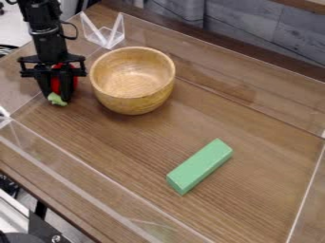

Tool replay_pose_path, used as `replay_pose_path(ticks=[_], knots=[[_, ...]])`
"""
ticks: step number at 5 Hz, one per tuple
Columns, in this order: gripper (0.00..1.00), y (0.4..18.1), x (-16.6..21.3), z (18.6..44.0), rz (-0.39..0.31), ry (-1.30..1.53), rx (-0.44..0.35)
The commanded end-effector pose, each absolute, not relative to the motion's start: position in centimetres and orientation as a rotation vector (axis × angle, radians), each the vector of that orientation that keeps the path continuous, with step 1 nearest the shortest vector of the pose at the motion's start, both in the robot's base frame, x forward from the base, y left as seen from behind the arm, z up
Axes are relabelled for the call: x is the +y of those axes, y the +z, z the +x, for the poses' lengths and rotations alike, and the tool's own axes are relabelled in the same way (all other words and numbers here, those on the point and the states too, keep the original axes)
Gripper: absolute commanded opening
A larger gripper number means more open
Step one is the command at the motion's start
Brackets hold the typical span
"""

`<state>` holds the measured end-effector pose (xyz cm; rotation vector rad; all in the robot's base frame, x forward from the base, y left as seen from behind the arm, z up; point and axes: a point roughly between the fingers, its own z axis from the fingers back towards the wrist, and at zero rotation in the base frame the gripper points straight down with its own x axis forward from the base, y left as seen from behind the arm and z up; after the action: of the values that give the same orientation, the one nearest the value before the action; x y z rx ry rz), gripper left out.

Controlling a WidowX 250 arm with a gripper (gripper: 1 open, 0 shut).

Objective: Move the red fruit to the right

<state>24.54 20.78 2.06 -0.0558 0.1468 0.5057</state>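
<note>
And here we are over the brown wooden table (165,161), stretching right across the view, pale strips along its edges. Coming in from the top left is the black robot arm (48,28), reaching down to the table's left side. Next in size, the round wooden bowl (132,81), light tan, open side up, sitting just to the right of the arm in the picture, and nothing shows inside it! Over toward the lower right lies the green rectangular block (200,167), long and flat, set at a slant, well apart from the bowl. Up behind the bowl, near the arm, a white wire-like piece (105,32) stands in a spiky shape. Now the black fingers (53,87): they point down on either side of the red fruit (55,86), drawn in close and holding it between them. And the little fruit itself, the smallest of the lot, is at the far left of the table, left of the bowl and apart from it, its light-green cap (56,100) peeking out below, toward the camera.
</note>
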Motion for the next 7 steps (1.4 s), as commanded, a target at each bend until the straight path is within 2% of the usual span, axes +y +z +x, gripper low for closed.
replay_pose_path(ticks=[1,3,5,6,7], knots=[[0.00,2.5,21.9,24.1,-0.038,0.560,0.133],[0.00,2.5,22.0,24.0,-0.037,0.630,0.146],[0.00,7.7,22.0,25.2,-0.107,0.621,0.086],[0.00,10.9,21.0,26.0,-0.147,0.596,0.048],[0.00,13.8,18.2,26.4,-0.191,0.597,0.021]])
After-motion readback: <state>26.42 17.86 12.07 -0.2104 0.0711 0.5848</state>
